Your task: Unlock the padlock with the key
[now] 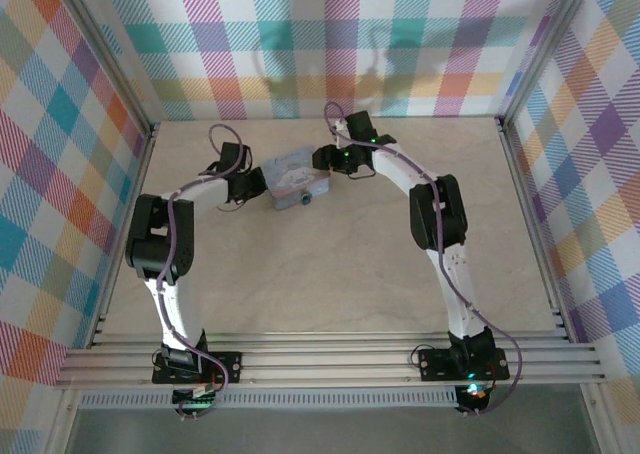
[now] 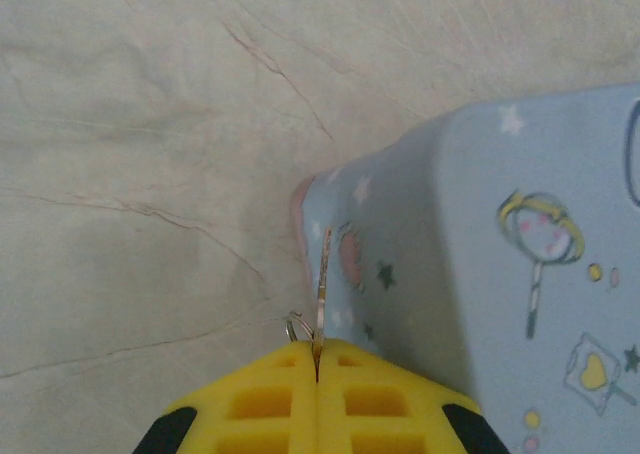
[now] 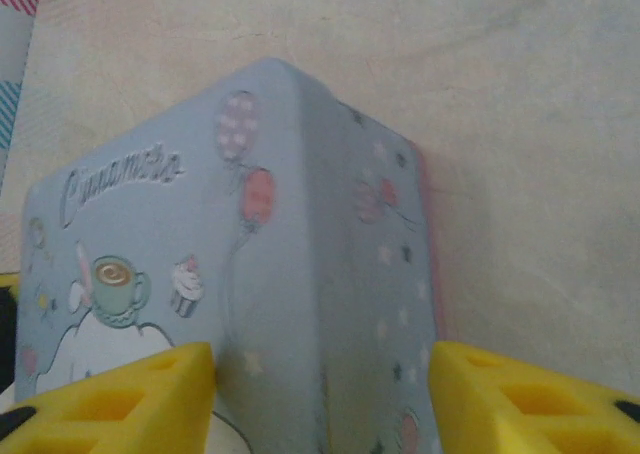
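A pale blue box printed with cartoon figures, the small dark padlock on its front side, lies on the beige table [image 1: 350, 274] in the upper middle of the top view, between the two arms. Left gripper [image 2: 317, 359] is clamped tight on the key [image 2: 322, 279], a thin metal sliver with a small ring [image 2: 296, 326], pointing at the box's rounded corner. Right gripper [image 3: 320, 404] stands open, yellow fingers [image 3: 150, 399] either side of the box's near corner; whether they touch it cannot be told
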